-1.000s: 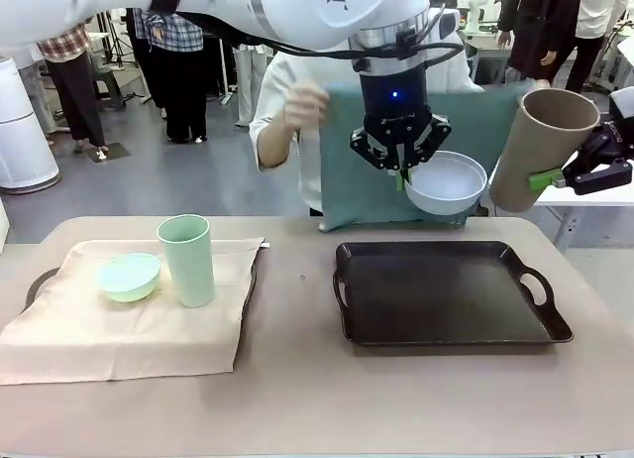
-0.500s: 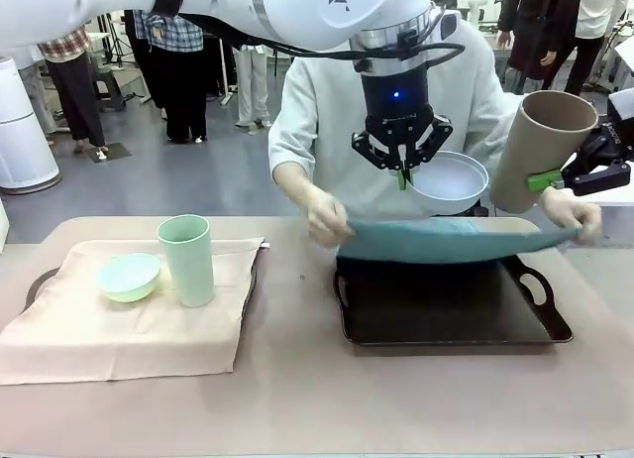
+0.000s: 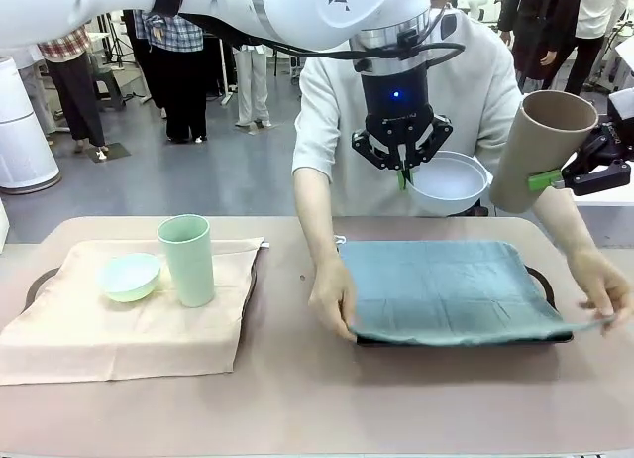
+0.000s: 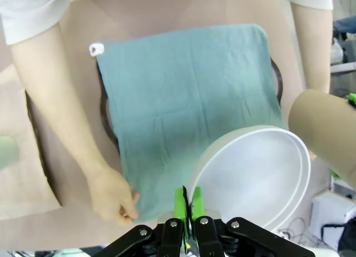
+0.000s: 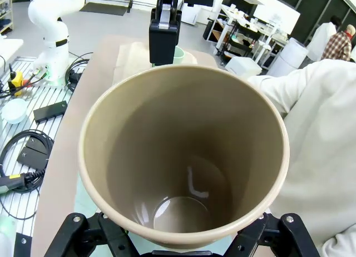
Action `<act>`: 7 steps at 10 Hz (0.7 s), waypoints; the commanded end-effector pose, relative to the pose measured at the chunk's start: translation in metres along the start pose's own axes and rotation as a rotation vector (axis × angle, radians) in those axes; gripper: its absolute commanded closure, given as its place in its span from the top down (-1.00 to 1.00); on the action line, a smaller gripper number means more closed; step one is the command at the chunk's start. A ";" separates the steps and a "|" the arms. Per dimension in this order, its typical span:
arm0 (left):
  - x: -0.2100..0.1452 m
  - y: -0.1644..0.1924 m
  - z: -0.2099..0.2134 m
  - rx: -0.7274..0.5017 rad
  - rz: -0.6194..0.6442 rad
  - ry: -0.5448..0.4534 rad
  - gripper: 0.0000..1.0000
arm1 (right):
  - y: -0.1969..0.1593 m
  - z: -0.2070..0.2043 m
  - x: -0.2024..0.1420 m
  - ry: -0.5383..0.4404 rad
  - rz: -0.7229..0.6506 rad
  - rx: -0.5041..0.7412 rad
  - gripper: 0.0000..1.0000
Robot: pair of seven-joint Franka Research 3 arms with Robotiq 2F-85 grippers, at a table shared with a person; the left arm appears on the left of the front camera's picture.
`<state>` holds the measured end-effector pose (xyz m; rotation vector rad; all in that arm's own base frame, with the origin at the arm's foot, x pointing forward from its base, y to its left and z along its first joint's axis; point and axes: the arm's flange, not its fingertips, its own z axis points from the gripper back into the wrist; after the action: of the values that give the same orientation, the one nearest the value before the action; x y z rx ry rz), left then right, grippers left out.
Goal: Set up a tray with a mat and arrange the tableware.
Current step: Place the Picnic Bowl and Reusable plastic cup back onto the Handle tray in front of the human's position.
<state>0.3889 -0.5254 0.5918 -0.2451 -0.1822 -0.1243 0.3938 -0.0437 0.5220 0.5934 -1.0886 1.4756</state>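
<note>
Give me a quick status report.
Left hand shut on white bowl. Right hand holding tan cup. Person's hands spreading teal mat on tray.

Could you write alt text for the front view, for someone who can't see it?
A person smooths a teal mat over a dark tray while the left gripper holds a white bowl and the right gripper a tan cup above it.
</note>
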 end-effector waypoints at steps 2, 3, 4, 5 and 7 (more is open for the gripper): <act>0.000 0.002 0.003 -0.004 -0.012 0.003 -1.00 | -0.003 0.000 0.001 -0.009 0.012 -0.006 -1.00; 0.000 0.002 0.003 -0.004 -0.012 0.003 -1.00 | -0.003 0.000 0.001 -0.009 0.012 -0.006 -1.00; 0.000 0.002 0.003 -0.004 -0.012 0.003 -1.00 | -0.003 0.000 0.001 -0.009 0.012 -0.006 -1.00; 0.000 0.002 0.003 -0.004 -0.012 0.003 -1.00 | -0.003 0.000 0.001 -0.009 0.012 -0.006 -1.00; 0.000 0.002 0.003 -0.004 -0.012 0.003 -1.00 | -0.003 0.000 0.001 -0.009 0.012 -0.006 -1.00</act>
<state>0.3890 -0.5253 0.5918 -0.2452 -0.1822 -0.1242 0.3938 -0.0437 0.5220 0.5934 -1.0886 1.4757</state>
